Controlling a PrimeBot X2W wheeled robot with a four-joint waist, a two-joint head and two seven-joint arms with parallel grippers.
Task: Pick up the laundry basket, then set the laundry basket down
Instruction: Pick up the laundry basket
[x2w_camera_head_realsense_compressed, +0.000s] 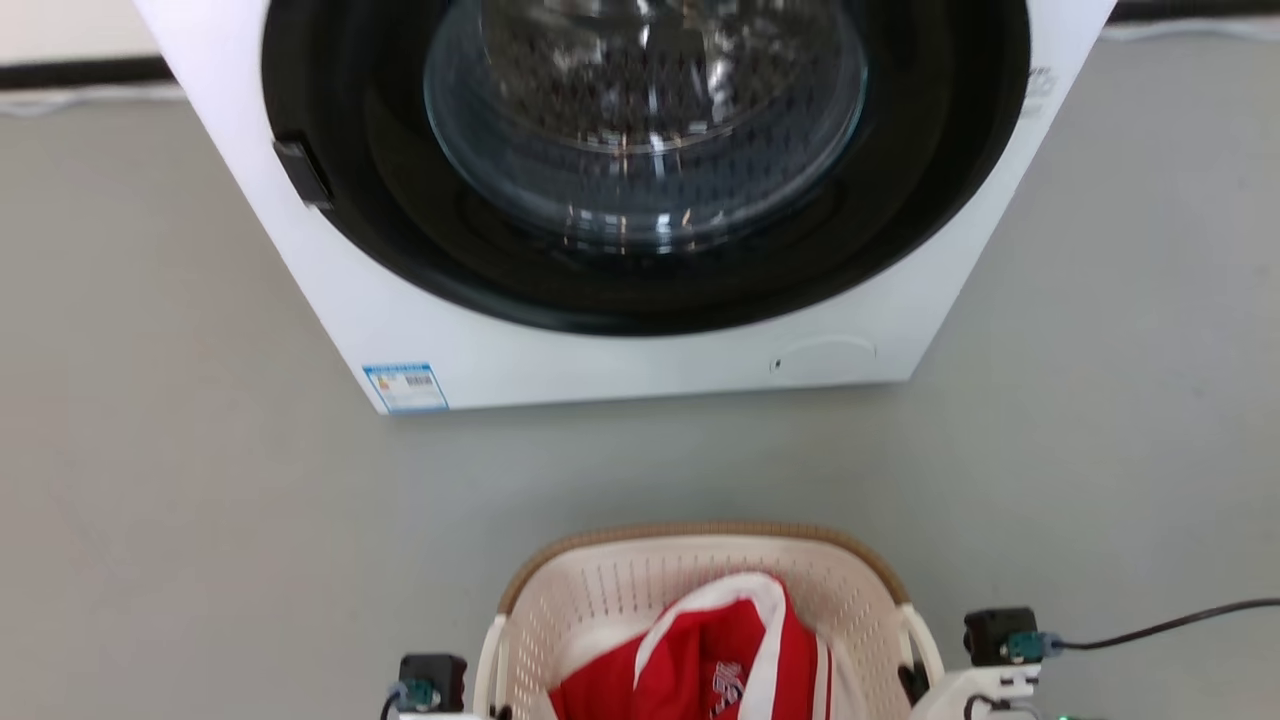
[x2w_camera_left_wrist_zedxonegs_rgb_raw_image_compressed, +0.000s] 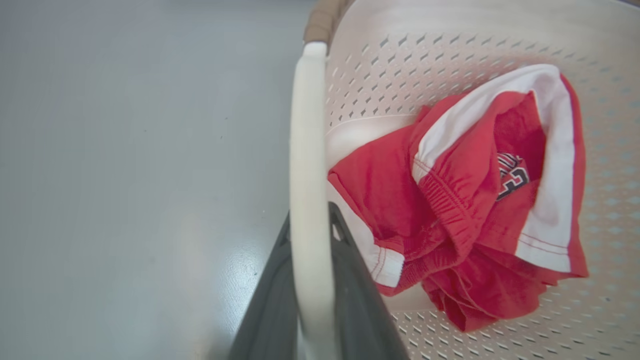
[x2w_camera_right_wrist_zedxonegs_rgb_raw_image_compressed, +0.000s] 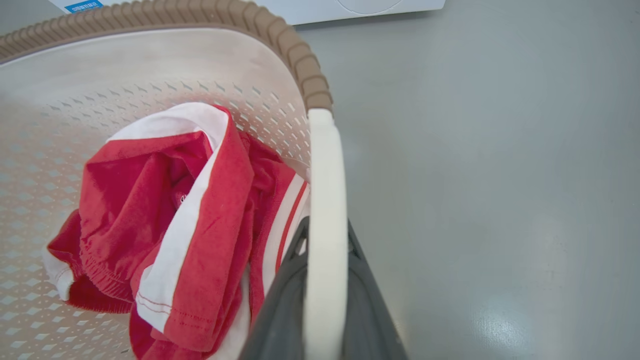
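While the left tool (x2w_camera_left_wrist_zedxonegs_rgb_raw_image_compressed: 310, 216) and right tool (x2w_camera_right_wrist_zedxonegs_rgb_raw_image_compressed: 326, 225) each pinch a white handle (x2w_camera_left_wrist_zedxonegs_rgb_raw_image_compressed: 306, 125) of the laundry basket (x2w_camera_head_realsense_compressed: 700, 529) between them, uneven arm motion could tilt it and slide a handle free.

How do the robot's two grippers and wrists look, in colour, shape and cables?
The left gripper and the right gripper each have two dark grey fingers, tapering to the tips, with triangular cut-outs near them. Each wrist carries a black block with a teal plug; the right wrist is white, and a black cable leaves its block.
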